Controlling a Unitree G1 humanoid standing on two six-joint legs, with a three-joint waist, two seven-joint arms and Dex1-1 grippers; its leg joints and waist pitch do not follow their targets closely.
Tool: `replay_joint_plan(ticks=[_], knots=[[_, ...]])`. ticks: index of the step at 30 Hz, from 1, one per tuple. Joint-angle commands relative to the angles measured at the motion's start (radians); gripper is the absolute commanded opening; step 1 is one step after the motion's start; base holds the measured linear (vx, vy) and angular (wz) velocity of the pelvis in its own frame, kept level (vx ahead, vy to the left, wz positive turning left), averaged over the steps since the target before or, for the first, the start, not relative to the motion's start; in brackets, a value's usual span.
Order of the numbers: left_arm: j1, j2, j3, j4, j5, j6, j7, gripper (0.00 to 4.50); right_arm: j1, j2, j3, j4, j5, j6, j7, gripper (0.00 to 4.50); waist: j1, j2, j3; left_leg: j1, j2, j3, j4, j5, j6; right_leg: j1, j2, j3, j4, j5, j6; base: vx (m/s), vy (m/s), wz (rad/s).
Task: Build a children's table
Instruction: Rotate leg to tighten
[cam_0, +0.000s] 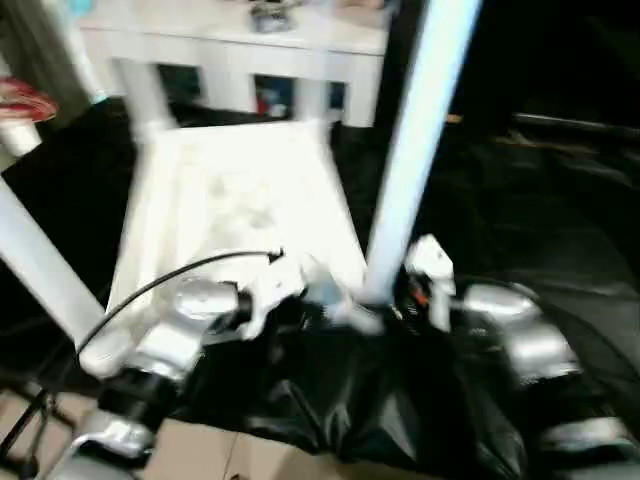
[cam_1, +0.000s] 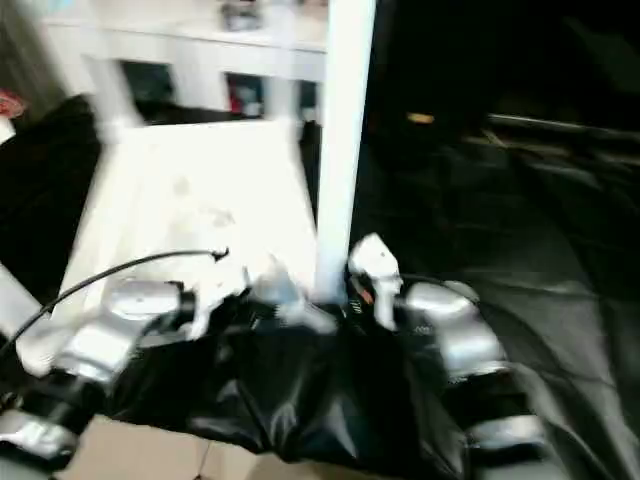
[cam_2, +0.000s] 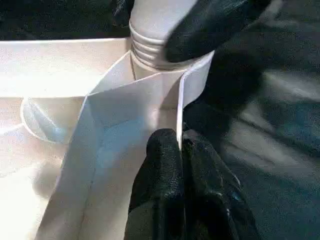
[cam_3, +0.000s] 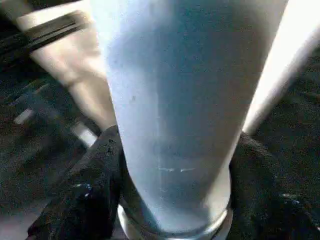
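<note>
The white tabletop (cam_0: 240, 200) lies upside down on a black cloth, ribbed underside up. One white leg (cam_0: 415, 150) stands upright in its near right corner socket (cam_2: 150, 55), with the threaded end at the socket mouth. My left gripper (cam_2: 180, 137) is shut on the tabletop's rim wall just beside that socket. My right gripper (cam_3: 175, 150) is closed around the base of this leg, one black finger (cam_3: 85, 190) pressing on each side. Another leg (cam_0: 40, 260) rises at the near left corner and one more (cam_0: 145, 95) at the far left.
A white cabinet (cam_0: 230, 40) stands right behind the tabletop. The black cloth (cam_0: 520, 200) spreads out to the right and hangs over the near edge above a tiled floor (cam_0: 200, 450). A red object (cam_0: 20, 100) sits at the far left.
</note>
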Motion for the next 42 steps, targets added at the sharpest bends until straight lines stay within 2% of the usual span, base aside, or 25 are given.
replay_joint_plan(ticks=[1, 3, 4, 5, 8, 11, 12, 15, 16, 18, 19, 21, 22, 25, 27, 29, 32, 35, 38, 42], knots=[[-0.036, -0.054, 0.020, -0.021, -0.023, 0.000, 0.082, 0.00, 0.004, 0.049, 0.049, 0.038, -0.022, 0.016, -0.055, 2.61, -0.003, -0.012, -0.057, 0.013, 0.037, -0.030, -0.074, -0.305, -0.004, 0.035, -0.070, 0.041, -0.103, -0.493, -0.145, 0.000, 0.000, 0.00], [-0.040, -0.092, 0.014, -0.020, -0.008, 0.024, 0.129, 0.00, -0.011, 0.103, 0.033, 0.073, -0.034, 0.019, -0.169, 2.61, -0.004, -0.012, -0.056, 0.016, 0.037, -0.026, -0.071, -0.305, 0.005, 0.027, -0.069, 0.045, -0.106, -0.494, -0.143, 0.000, 0.000, 0.00], [-0.043, -0.111, 0.008, -0.018, 0.001, 0.035, 0.149, 0.00, -0.020, 0.130, 0.031, 0.090, -0.044, 0.019, -0.225, 2.61, -0.005, -0.010, -0.056, 0.014, 0.038, -0.028, -0.073, -0.303, 0.003, 0.029, -0.070, 0.045, -0.104, -0.493, -0.143, 0.000, 0.000, 0.00], [-0.044, -0.128, 0.000, -0.018, 0.008, 0.044, 0.164, 0.00, -0.033, 0.161, 0.034, 0.110, -0.058, 0.006, -0.277, 2.61, -0.009, -0.013, -0.056, 0.009, 0.037, -0.029, -0.075, -0.297, 0.001, 0.032, -0.068, 0.043, -0.103, -0.489, -0.140, 0.000, 0.000, 0.00], [-0.047, -0.153, -0.014, -0.020, 0.019, 0.052, 0.186, 0.00, -0.053, 0.203, 0.060, 0.139, -0.102, -0.043, -0.311, 2.61, -0.012, -0.010, -0.058, 0.013, 0.038, -0.029, -0.075, -0.306, -0.001, 0.027, -0.068, 0.044, -0.103, -0.467, -0.145, 0.000, 0.000, 0.00], [-0.047, -0.158, -0.023, -0.020, 0.018, 0.048, 0.182, 0.00, -0.062, 0.211, 0.074, 0.149, -0.108, -0.069, -0.288, 2.61, -0.010, -0.011, -0.060, 0.008, 0.038, -0.026, -0.074, -0.286, 0.018, 0.033, -0.067, 0.046, -0.097, -0.403, -0.160, 0.000, 0.000, 0.00], [-0.047, -0.156, -0.023, -0.022, 0.017, 0.047, 0.176, 0.00, -0.062, 0.213, 0.056, 0.141, -0.069, -0.059, -0.248, 3.17, -0.009, -0.010, -0.061, 0.008, 0.038, -0.025, -0.074, -0.276, 0.024, 0.034, -0.067, 0.047, -0.095, -0.380, -0.166, 0.000, 0.000, 0.00], [-0.045, -0.153, -0.023, -0.026, 0.016, 0.048, 0.171, 0.00, -0.063, 0.212, 0.047, 0.136, -0.051, -0.051, -0.229, 3.36, -0.009, -0.008, -0.059, 0.007, 0.039, -0.024, -0.075, -0.282, 0.029, 0.035, -0.067, 0.047, -0.094, -0.375, -0.174, 0.000, 0.000, 0.00], [-0.042, -0.148, -0.020, -0.032, 0.016, 0.047, 0.164, 0.00, -0.065, 0.203, 0.042, 0.133, -0.041, -0.049, -0.205, 3.60, -0.009, -0.007, -0.059, 0.008, 0.038, -0.024, -0.075, -0.291, 0.027, 0.034, -0.066, 0.047, -0.096, -0.386, -0.173, 0.000, 0.000, 0.00], [-0.033, -0.126, -0.016, -0.046, 0.007, 0.037, 0.131, 0.00, -0.065, 0.171, 0.042, 0.127, -0.034, -0.054, -0.145, 3.69, -0.008, -0.007, -0.059, 0.010, 0.039, -0.025, -0.075, -0.302, 0.025, 0.035, -0.067, 0.046, -0.097, -0.399, -0.170, 0.000, 0.000, 0.00], [-0.024, -0.100, -0.012, -0.057, -0.006, 0.018, 0.091, 0.00, -0.064, 0.130, 0.050, 0.117, -0.033, -0.059, -0.075, 3.74, -0.007, -0.005, -0.060, 0.008, 0.039, -0.025, -0.074, -0.294, 0.030, 0.037, -0.067, 0.047, -0.095, -0.384, -0.174, 0.000, 0.000, 0.00], [-0.019, -0.088, -0.009, -0.061, -0.014, 0.009, 0.073, 0.00, -0.062, 0.107, 0.057, 0.108, -0.031, -0.058, -0.035, 3.91, -0.006, -0.005, -0.061, 0.004, 0.040, -0.025, -0.074, -0.276, 0.038, 0.039, -0.067, 0.048, -0.092, -0.345, -0.185, 0.000, 0.000, 0.00], [-0.010, -0.068, -0.001, -0.070, -0.034, -0.001, 0.034, 0.00, -0.062, 0.068, 0.062, 0.095, -0.025, -0.055, 0.025, 4.14, -0.004, -0.004, -0.063, 0.006, 0.041, -0.024, -0.072, -0.267, 0.041, 0.040, -0.066, 0.047, -0.088, -0.322, -0.195, 0.000, 0.000, 0.00], [-0.001, -0.032, 0.000, -0.081, -0.053, -0.019, -0.028, 0.00, -0.062, 0.009, 0.067, 0.065, -0.003, -0.034, 0.126, 4.30, 0.000, -0.004, -0.064, 0.005, 0.040, -0.021, -0.070, -0.243, 0.055, 0.042, -0.065, 0.047, -0.083, -0.275, -0.217, 0.000, 0.000, 0.00], [0.002, -0.018, -0.001, -0.087, -0.060, -0.019, -0.054, 0.00, -0.060, -0.014, 0.071, 0.049, 0.005, -0.025, 0.171, 4.41, 0.006, -0.003, -0.067, 0.009, 0.044, -0.020, -0.069, -0.222, 0.063, 0.041, -0.063, 0.048, -0.078, -0.233, -0.230, 0.000, 0.000, 0.00], [0.001, 0.006, -0.001, -0.088, -0.065, -0.027, -0.097, 0.00, -0.053, -0.059, 0.087, 0.027, -0.001, -0.021, 0.247, 4.41, 0.009, 0.000, -0.066, 0.007, 0.044, -0.018, -0.068, -0.209, 0.066, 0.043, -0.063, 0.047, -0.074, -0.207, -0.242, 0.000, 0.000, 0.00], [-0.003, 0.034, -0.004, -0.088, -0.075, -0.033, -0.150, 0.00, -0.039, -0.116, 0.116, -0.005, -0.006, -0.020, 0.351, 4.41, 0.018, -0.002, -0.066, 0.008, 0.045, -0.017, -0.068, -0.210, 0.066, 0.045, -0.063, 0.046, -0.072, -0.208, -0.243, 0.000, 0.000, 0.00], [-0.008, 0.062, -0.009, -0.085, -0.091, -0.028, -0.206, 0.00, -0.034, -0.154, 0.129, -0.026, 0.004, -0.008, 0.416, 4.41, 0.024, -0.001, -0.064, 0.009, 0.046, -0.017, -0.069, -0.223, 0.057, 0.044, -0.065, 0.047, -0.076, -0.241, -0.238, 0.000, 0.000, 0.00], [-0.011, 0.071, -0.012, -0.084, -0.098, -0.027, -0.229, 0.00, -0.032, -0.164, 0.132, -0.037, 0.009, -0.003, 0.431, 4.07, 0.027, -0.001, -0.065, 0.010, 0.046, -0.018, -0.070, -0.221, 0.053, 0.044, -0.064, 0.047, -0.075, -0.243, -0.237, 0.000, 0.000, 0.00], [-0.012, 0.073, -0.013, -0.081, -0.100, -0.027, -0.237, 0.00, -0.028, -0.160, 0.134, -0.050, 0.016, 0.007, 0.436, 3.93, 0.027, 0.001, -0.066, 0.010, 0.046, -0.018, -0.069, -0.215, 0.048, 0.044, -0.064, 0.047, -0.073, -0.220, -0.244, 0.000, 0.000, 0.00]])
